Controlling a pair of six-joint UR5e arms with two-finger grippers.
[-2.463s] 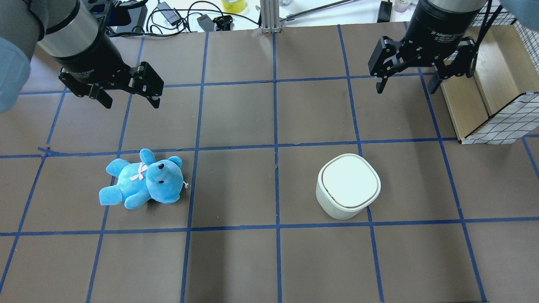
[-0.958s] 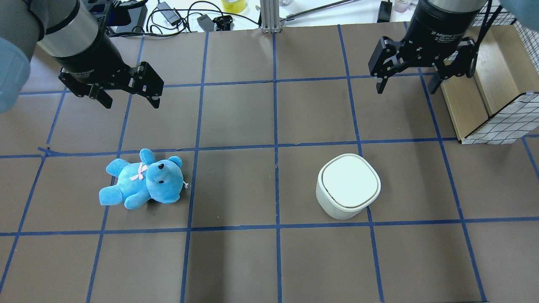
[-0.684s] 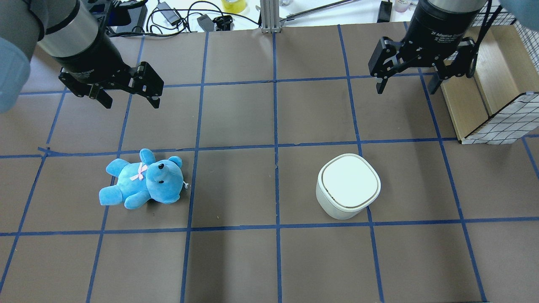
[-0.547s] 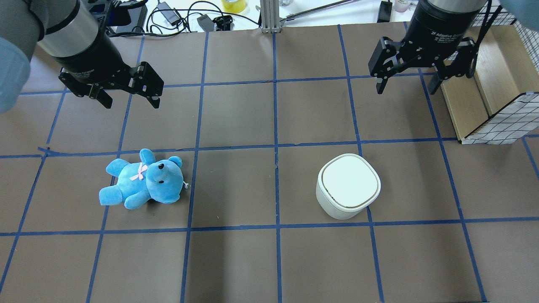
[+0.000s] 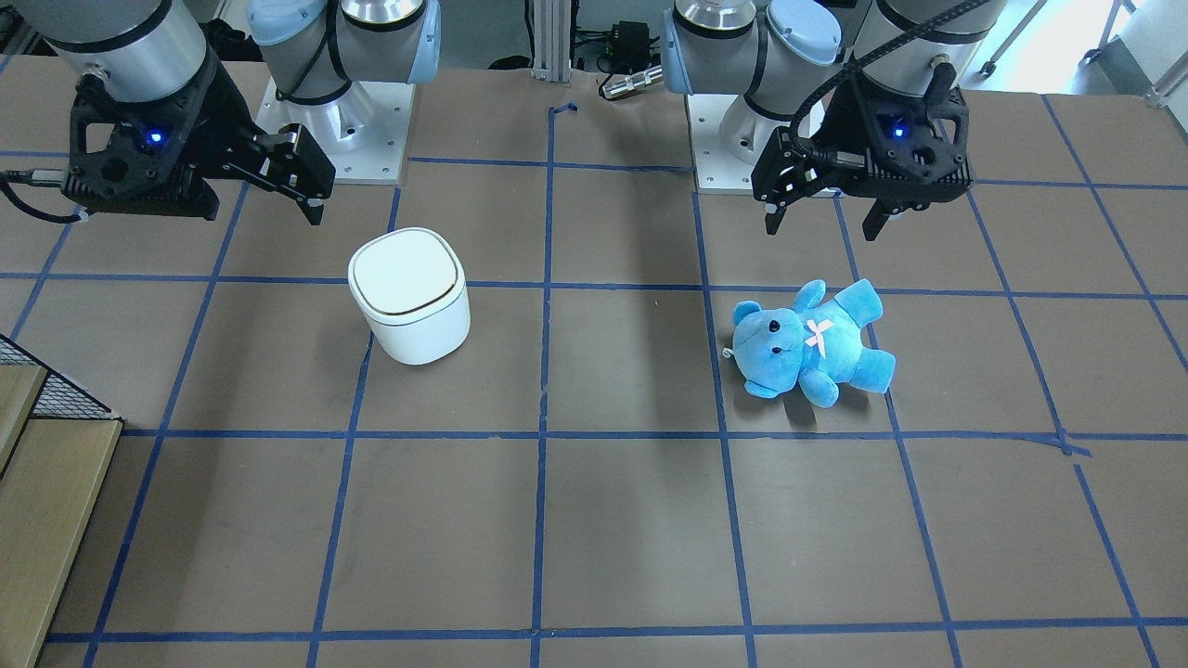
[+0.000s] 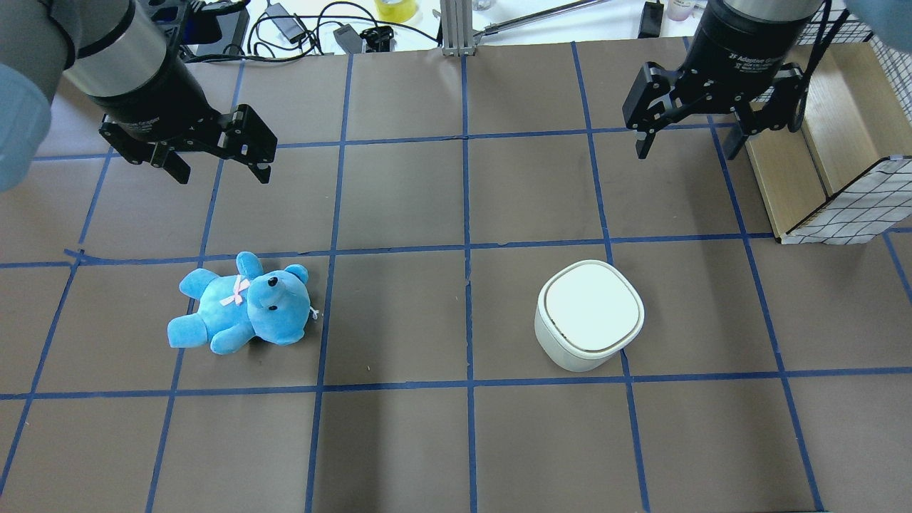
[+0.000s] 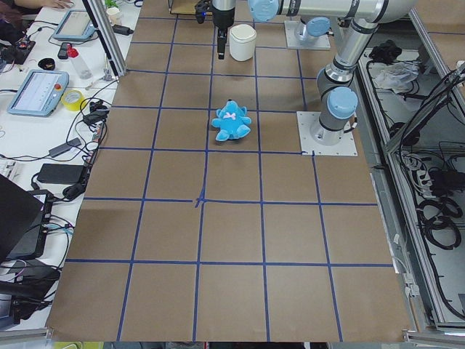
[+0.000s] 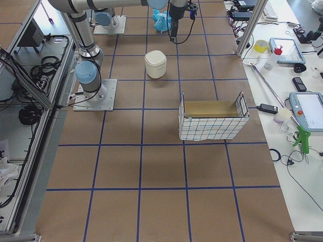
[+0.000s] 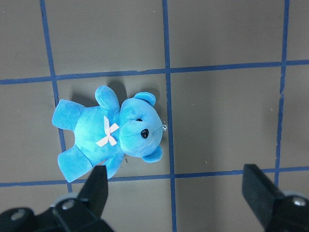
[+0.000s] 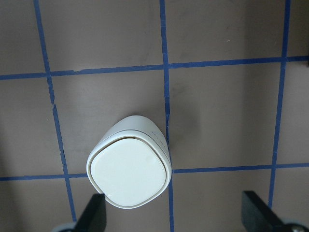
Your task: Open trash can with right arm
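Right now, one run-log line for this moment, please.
trash can: upright, lid shut, untouched | right arm: jaws open, empty | left arm: jaws open, empty | teddy: lying

The small white rounded-square plastic trash can [image 6: 590, 313] stood on the brown paper-covered table [image 6: 399, 320] in the robot's right half. The blue plush teddy bear [image 6: 242, 305] lay face up in the left half, well apart from it. The white wire-grid basket with a wooden lining [image 6: 848, 203] sat farther to the robot's right and farther out from the robot than the can. The black two-finger right gripper [image 6: 685, 153] hung above the can's area, clear of it. The black two-finger left gripper [image 6: 222, 174] hung likewise above the teddy.
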